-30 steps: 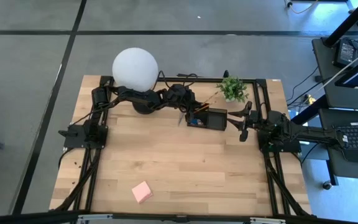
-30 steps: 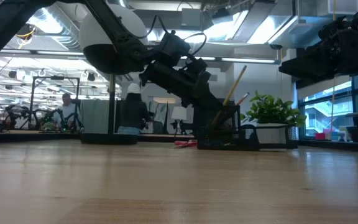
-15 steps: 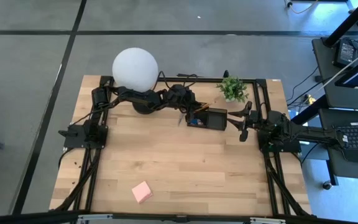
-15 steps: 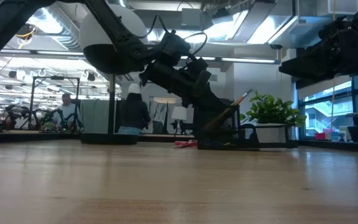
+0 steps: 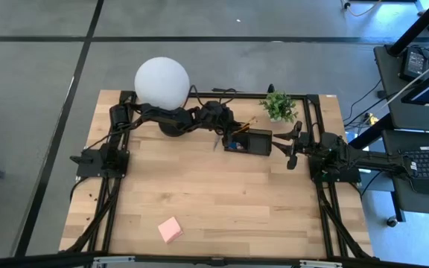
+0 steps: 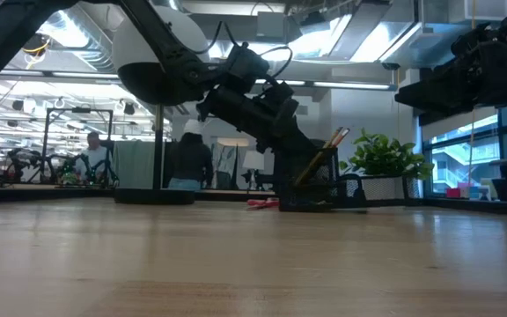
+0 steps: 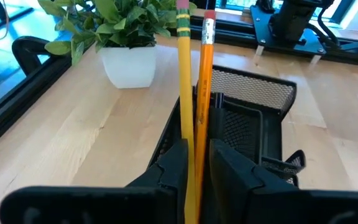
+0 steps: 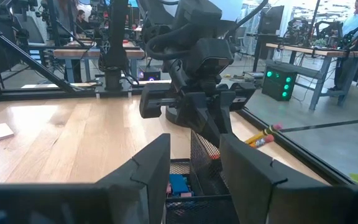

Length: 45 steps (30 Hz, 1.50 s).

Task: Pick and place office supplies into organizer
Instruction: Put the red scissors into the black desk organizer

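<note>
Left claw (image 7: 196, 171) over organizer (image 5: 250, 141) at back of surface (image 5: 222, 201); 2 pencils (image 7: 191, 93) stand between its fingers, tips down in the box; jaws slightly parted, grip vs. release unclear. Right claw (image 8: 194, 168) just beside organizer, partly open, empty. Right wrist and high views: 1 blue eraser (image 8: 178, 184) inside box. High view: 1 pink pad (image 5: 170, 230) near front edge, 1 lamp (image 5: 161, 83). 1 plant (image 5: 279, 106) near organizer.
</note>
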Motion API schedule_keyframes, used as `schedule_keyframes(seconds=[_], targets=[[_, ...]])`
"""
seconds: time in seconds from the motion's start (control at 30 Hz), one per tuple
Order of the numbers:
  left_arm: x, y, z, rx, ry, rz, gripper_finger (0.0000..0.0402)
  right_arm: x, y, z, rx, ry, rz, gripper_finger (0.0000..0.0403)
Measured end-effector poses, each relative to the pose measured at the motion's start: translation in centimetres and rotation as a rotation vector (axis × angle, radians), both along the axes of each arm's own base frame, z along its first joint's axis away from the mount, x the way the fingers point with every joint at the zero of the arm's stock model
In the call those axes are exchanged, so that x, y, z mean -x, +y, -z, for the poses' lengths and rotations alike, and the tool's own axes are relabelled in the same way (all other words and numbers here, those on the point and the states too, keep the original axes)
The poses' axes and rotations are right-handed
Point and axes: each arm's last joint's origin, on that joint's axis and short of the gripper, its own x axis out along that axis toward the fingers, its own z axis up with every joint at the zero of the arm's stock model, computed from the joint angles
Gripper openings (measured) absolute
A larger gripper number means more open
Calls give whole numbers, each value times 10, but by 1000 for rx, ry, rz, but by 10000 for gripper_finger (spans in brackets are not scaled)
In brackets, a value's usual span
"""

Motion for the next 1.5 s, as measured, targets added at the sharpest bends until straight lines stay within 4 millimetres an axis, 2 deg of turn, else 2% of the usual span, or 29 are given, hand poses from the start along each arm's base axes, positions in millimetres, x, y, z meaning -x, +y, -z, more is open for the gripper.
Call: schedule_keyframes(seconds=[0.33,0.5,0.7,0.93,1.13,1.27,1.5], targets=[[6,-5,-33,17,-72,-10,78,0,0,1,0,5,0,145],[10,-13,-56,53,-114,-23,94,0,0,1,-1,6,0,145],[27,-27,-83,63,-27,-90,114,0,0,1,0,7,0,145],[58,-59,-105,131,169,-123,132,0,0,1,2,7,0,145],[80,-85,-107,292,337,-251,136,0,0,0,3,6,0,145],[84,-97,-101,321,396,-364,135,0,0,1,1,5,0,145],[79,-94,-79,323,431,-574,134,0,0,0,-3,-2,-1,145]])
